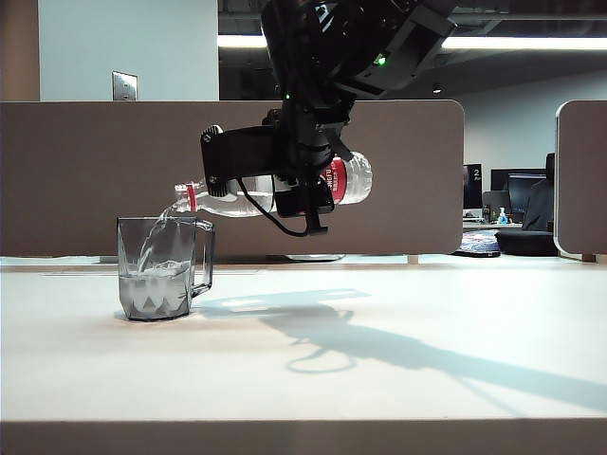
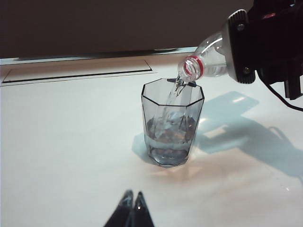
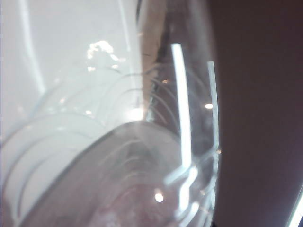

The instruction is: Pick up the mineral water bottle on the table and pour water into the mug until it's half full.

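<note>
The mineral water bottle (image 1: 351,178) lies almost level in the air, its red-ringed neck (image 1: 193,198) dipped over the mug's rim. My right gripper (image 1: 289,182) is shut on the bottle's middle. A thin stream of water (image 1: 150,246) runs from the mouth into the smoky-grey mug (image 1: 161,270), which stands on the table (image 1: 398,379) with its handle towards the right. In the left wrist view the mug (image 2: 171,123) holds water (image 2: 168,138) in its lower part, below the bottle (image 2: 208,56). My left gripper (image 2: 133,195) hangs shut and empty, short of the mug. The bottle's clear wall (image 3: 118,142) fills the right wrist view.
A brown partition (image 1: 95,180) runs along the table's far edge. A flat rectangular lid (image 2: 80,71) is set into the table behind the mug. The arm's shadow (image 1: 379,341) falls to the right of the mug. An office chair (image 1: 536,227) and monitors stand far back on the right.
</note>
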Controlling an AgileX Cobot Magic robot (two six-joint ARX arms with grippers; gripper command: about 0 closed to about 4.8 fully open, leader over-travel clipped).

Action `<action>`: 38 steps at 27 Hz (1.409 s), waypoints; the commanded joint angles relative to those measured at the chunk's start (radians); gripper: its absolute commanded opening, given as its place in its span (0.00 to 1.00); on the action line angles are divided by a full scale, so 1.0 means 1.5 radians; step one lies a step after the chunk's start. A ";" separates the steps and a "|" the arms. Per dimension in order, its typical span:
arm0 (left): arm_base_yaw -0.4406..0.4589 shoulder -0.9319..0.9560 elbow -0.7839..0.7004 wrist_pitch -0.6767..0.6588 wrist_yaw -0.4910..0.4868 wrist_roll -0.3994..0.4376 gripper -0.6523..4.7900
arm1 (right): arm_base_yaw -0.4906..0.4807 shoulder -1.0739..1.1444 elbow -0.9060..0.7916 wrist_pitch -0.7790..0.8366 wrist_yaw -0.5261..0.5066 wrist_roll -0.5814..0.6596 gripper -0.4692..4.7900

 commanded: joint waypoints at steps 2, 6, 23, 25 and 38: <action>0.000 0.001 0.002 0.009 0.003 0.000 0.11 | 0.002 -0.008 0.006 0.026 0.000 0.001 0.61; 0.000 0.001 0.002 0.009 0.003 0.000 0.11 | 0.002 -0.008 0.006 0.026 -0.003 0.001 0.61; -0.001 0.001 0.002 0.009 0.003 0.000 0.11 | 0.004 -0.008 0.005 -0.046 -0.031 0.231 0.61; -0.001 0.001 0.002 0.009 0.003 0.000 0.11 | 0.004 -0.009 0.005 -0.048 -0.034 0.285 0.61; -0.001 0.001 0.002 0.009 0.003 0.000 0.11 | -0.005 -0.065 0.005 -0.091 -0.158 0.684 0.61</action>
